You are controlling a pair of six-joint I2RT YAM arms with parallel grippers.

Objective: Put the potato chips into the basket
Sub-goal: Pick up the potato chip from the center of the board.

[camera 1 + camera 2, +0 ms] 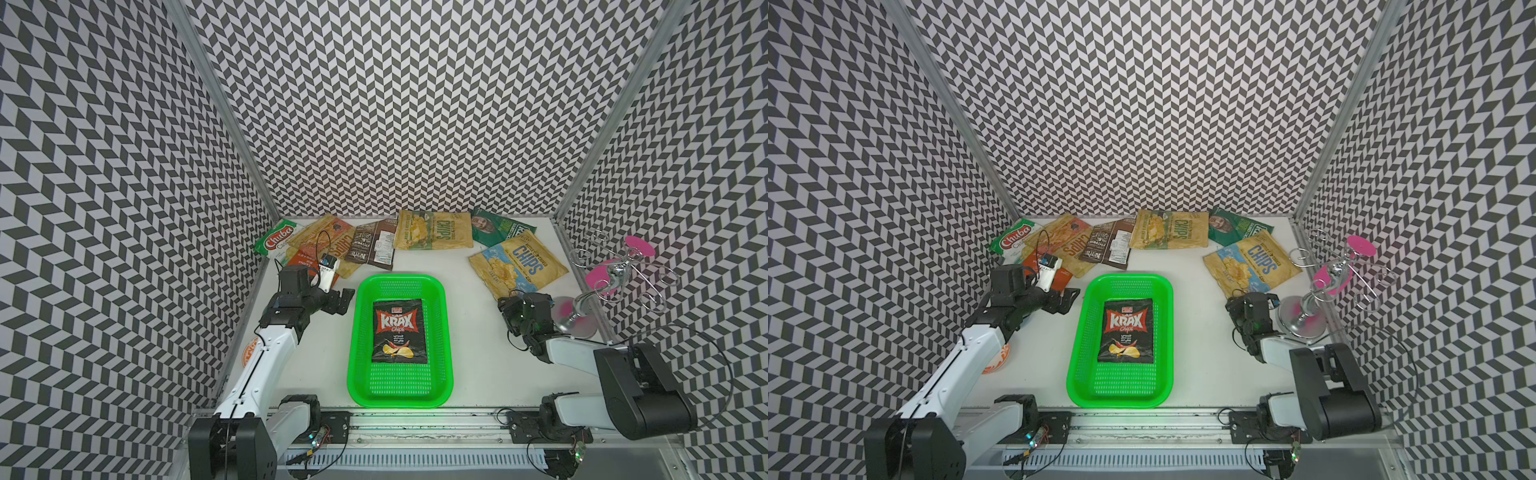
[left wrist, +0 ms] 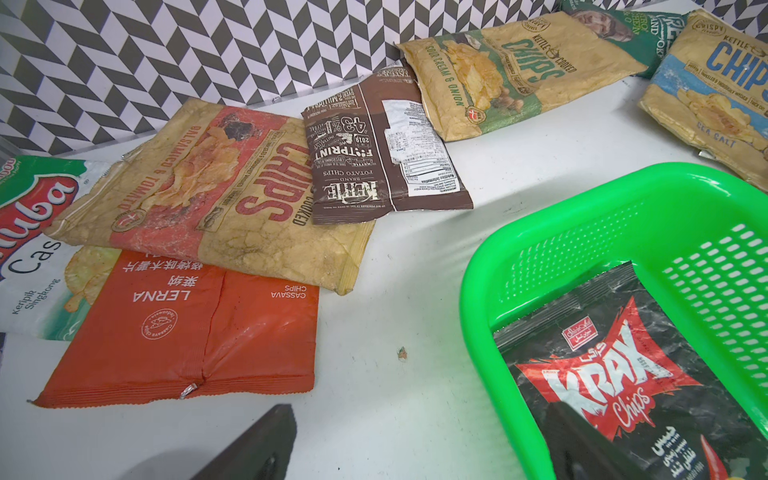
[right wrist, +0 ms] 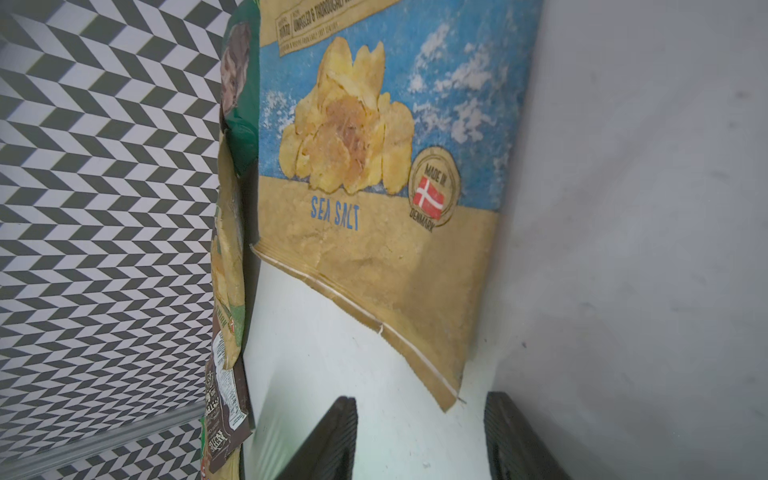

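white table (image 1: 478, 332) holds green basket (image 1: 399, 380) with krax bag (image 1: 400, 330) inside

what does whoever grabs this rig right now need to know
Left tool: open, empty, beside the bright green perforated plastic basket.
Right tool: half open, closing on a corner of the tan and blue sea salt chips bag.
Done: black crinkly KRAX bag lies in the basket.
To do: seven bags on the white table, the sea salt one plus six across the back, from the green-white Chuba bag to the dark green bag.
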